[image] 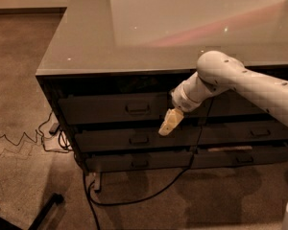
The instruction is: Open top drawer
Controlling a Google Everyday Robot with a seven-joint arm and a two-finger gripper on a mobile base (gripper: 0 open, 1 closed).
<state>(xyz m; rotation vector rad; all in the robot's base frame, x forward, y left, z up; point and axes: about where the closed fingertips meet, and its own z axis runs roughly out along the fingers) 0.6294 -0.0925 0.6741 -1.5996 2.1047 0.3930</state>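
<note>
No readable text; hand hangs before top drawer.

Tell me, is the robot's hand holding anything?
Nothing is held: the gripper hangs before the top drawer, right of its pull, not on it.

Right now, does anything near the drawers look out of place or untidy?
Yes. A black cable hangs down the front of the cabinet and trails loose over the carpet, and thin wires lie tangled at the left. The top drawer looks shut and level. The gripper hangs just right of its pull, slightly lower.
</note>
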